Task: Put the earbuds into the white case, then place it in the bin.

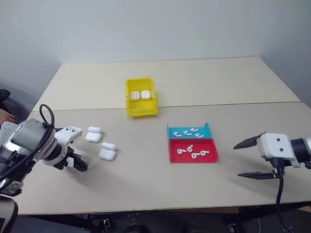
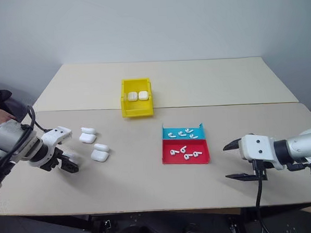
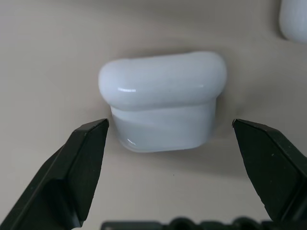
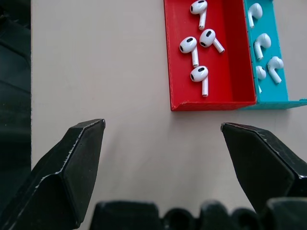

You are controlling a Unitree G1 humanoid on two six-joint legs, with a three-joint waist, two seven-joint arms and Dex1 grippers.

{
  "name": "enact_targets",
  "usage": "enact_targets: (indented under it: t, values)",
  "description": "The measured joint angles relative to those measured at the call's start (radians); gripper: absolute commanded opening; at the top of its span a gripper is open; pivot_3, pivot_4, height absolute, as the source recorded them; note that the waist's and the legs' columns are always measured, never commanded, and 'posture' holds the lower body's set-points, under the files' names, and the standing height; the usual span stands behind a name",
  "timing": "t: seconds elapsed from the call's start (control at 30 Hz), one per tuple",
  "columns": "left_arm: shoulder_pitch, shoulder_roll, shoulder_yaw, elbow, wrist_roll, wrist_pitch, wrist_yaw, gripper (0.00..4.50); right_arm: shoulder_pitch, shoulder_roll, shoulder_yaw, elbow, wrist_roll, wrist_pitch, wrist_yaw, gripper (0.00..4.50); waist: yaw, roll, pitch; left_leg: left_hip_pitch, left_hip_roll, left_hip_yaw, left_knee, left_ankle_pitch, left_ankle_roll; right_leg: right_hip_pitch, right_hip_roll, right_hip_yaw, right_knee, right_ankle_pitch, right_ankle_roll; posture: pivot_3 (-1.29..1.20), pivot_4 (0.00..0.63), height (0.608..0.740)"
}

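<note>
Earbuds (image 4: pixel 200 74): loose in the tray (image 4: pixel 230 93). White case (image 3: pixel 163 98): well left of tray, between my left gripper's (image 3: pixel 170 127) open jaws, untouched; right gripper (image 4: pixel 163 132) open too.

From my remote seat I log: two beige tables (image 1: pixel 148 169) pushed together, seam running across; plain pale grey-white wall (image 1: pixel 150 23) behind; dark floor (image 1: pixel 166 228) beneath the near edge; even, soft light, faint shadows only.
</note>
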Motion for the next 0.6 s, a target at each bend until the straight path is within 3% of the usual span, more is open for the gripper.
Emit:
enact_targets:
  t: [0.6]
  values:
    - [-0.009, -0.055, 0.045, 0.026, 0.017, -0.01, 0.042, 4.5, 0.001, 0.003, 0.02, 0.007, -0.01, 0.0, -0.007, 4.48, 0.002, 0.0, 0.0, 0.0, 0.0, 0.0, 0.0, 0.0, 0.0, 0.0, 0.0, 0.0, 0.0, 0.0, 0.0, 0.0, 0.15, 0.74]
